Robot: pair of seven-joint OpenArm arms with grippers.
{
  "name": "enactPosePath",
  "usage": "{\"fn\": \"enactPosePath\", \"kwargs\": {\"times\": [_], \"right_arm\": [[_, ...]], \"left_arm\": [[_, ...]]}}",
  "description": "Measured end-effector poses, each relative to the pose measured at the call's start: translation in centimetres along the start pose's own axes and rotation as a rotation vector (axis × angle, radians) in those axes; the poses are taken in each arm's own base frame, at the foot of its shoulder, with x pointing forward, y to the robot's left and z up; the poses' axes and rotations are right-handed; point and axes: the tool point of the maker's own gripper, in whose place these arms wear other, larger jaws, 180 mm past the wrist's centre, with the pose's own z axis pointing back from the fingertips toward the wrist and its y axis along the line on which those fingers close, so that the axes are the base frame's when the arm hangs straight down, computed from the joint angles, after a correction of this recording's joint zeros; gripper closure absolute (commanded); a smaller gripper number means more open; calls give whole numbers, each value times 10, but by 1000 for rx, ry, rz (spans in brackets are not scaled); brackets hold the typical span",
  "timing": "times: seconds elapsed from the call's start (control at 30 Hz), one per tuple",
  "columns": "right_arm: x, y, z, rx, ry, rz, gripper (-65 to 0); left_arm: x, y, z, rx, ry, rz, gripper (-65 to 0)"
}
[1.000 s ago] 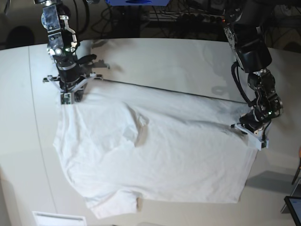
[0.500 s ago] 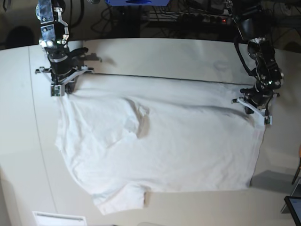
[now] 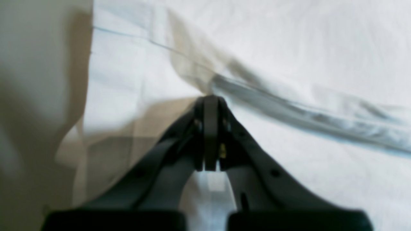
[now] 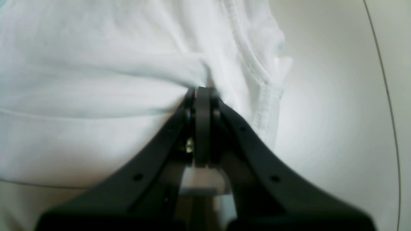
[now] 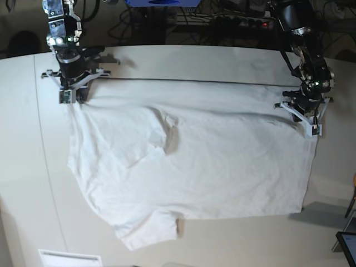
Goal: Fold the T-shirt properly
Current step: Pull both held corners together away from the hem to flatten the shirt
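Observation:
The white T-shirt [image 5: 189, 161] lies spread across the table, stretched between both arms, with a sleeve at the near left. My right gripper [image 5: 71, 95] is at the shirt's far left corner and is shut on the T-shirt [image 4: 96, 80] beside a hemmed edge. My left gripper [image 5: 303, 119] is at the shirt's far right corner and is shut on the T-shirt [image 3: 305, 64], pinching a taut fold. The fabric between the two grippers is pulled into a straight far edge.
The white table [image 5: 183, 64] shows bare behind the shirt and along the front edge. A white slip [image 5: 69, 258] lies at the near left. Cables and dark equipment [image 5: 222, 22] sit behind the table. A dark object [image 5: 347, 245] stands at the near right corner.
Both grippers have moved toward the far side of the table, pulling the shirt with them. The shirt has slid back and its far edge has drawn straighter.

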Motion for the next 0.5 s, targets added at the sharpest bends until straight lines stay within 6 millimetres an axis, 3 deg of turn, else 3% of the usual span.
{"fn": "enactPosePath", "kwargs": {"times": [0.3,0.5], "right_arm": [[-5,-13,4,-47,8,-20,-1],[-5,-20,4,-67,8,-16,-1]], "left_arm": [[-2,-9,-1,6,-8,17,0],[2,-30,-5,-15,-9,-66,0]]}}
